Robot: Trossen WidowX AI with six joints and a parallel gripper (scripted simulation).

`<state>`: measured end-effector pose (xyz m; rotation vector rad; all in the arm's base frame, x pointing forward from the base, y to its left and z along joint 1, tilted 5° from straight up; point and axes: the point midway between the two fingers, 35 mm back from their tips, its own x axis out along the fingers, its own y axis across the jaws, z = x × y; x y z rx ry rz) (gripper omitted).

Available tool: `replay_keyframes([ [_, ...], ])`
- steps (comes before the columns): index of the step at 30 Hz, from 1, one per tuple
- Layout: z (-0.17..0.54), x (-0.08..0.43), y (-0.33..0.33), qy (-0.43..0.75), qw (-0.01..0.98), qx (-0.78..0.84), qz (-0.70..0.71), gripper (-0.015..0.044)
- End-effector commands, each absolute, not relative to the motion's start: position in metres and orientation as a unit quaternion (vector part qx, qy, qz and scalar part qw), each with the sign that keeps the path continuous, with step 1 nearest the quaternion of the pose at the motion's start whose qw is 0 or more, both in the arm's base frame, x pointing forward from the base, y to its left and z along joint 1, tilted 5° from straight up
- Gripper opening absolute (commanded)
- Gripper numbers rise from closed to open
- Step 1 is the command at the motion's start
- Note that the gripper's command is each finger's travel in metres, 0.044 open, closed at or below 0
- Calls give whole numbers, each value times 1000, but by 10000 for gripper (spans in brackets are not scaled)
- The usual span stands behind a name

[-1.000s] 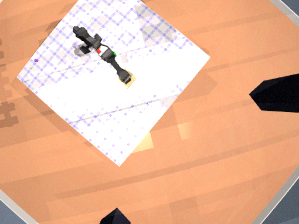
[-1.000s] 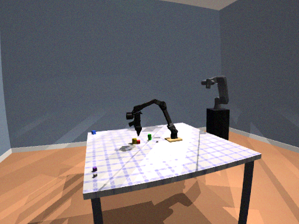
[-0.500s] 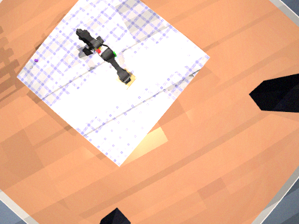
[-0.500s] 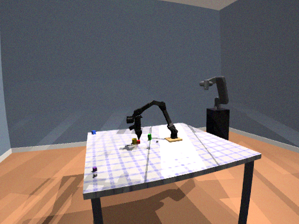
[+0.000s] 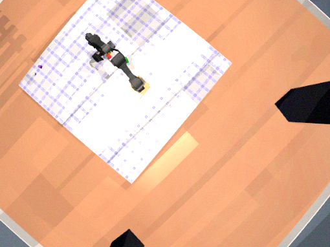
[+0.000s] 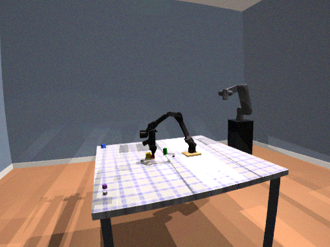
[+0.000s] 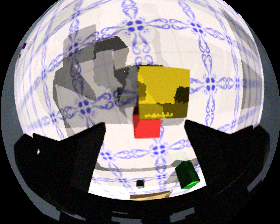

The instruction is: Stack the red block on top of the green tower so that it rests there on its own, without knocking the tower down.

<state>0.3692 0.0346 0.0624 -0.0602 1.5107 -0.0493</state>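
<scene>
Pincer poised over the red block, jaws wide and empty.

You see the pincer (image 6: 152, 154) low above the table (image 6: 207, 180), with the red block (image 7: 148, 125) directly beneath it, touching a yellow block (image 7: 163, 93); the green tower (image 6: 165, 150) stands near, apart on the arm-base side.

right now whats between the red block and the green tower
Only bare checked cloth lies between the red block and the green tower, clearest in the wrist view. The yellow block sits on the red block's other side.

Red block (image 5: 109, 56) — in view under the open jaws.
</scene>
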Motion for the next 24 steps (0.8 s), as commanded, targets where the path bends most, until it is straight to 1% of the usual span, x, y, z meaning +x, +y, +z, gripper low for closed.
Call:
replay_keyframes([
  [1, 50, 368, 33, 690, 723, -32, -23, 440],
  [8, 40, 368, 32, 690, 723, -32, -23, 440],
  [24, 40, 368, 32, 690, 723, -32, -23, 440],
])
